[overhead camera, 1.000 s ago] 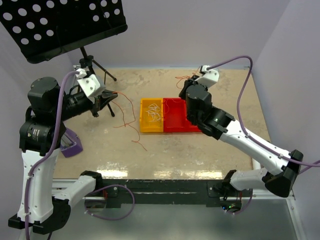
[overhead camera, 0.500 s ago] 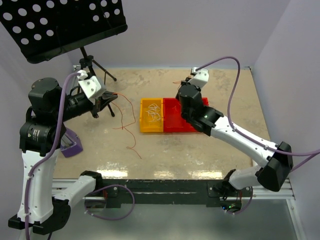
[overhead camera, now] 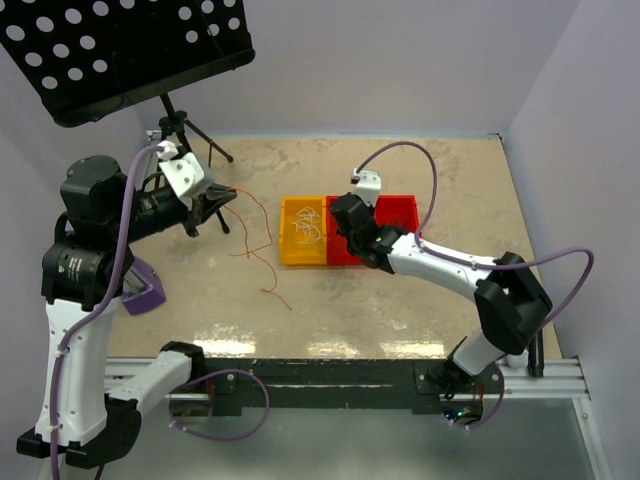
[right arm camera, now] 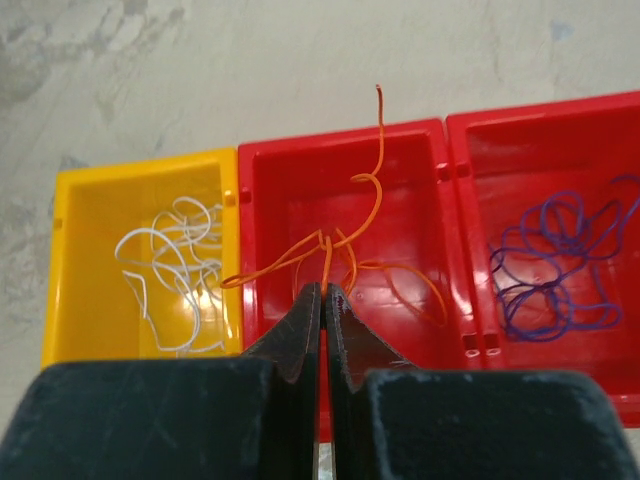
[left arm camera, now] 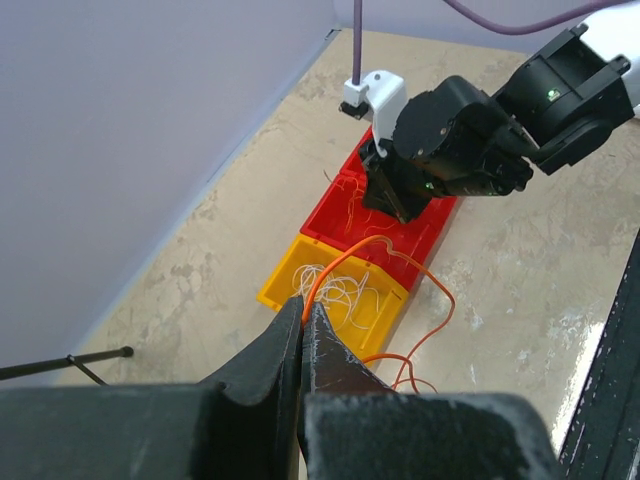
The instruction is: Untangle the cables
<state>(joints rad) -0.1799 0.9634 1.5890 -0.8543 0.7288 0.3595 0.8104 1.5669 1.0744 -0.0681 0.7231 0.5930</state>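
The left jaws are closed partway along a red-orange cable (left arm camera: 372, 239) and hold it up above the surface (overhead camera: 400, 300), to the left of the bins; the cable droops from them and trails in loose curves onto the surface, one free end lying nearer the front edge; the right jaws, pressed together, pinch a second red-orange cable (right arm camera: 381, 130) over the middle red bin (right arm camera: 262, 190); loops of it lie in that bin and one end reaches past the bin's far wall; white cables (right arm camera: 170, 260) lie coiled in the yellow bin (right arm camera: 75, 300), touching the red one on its left; purple cables (right arm camera: 550, 260) lie tangled in the other red bin (right arm camera: 480, 170) on the right.
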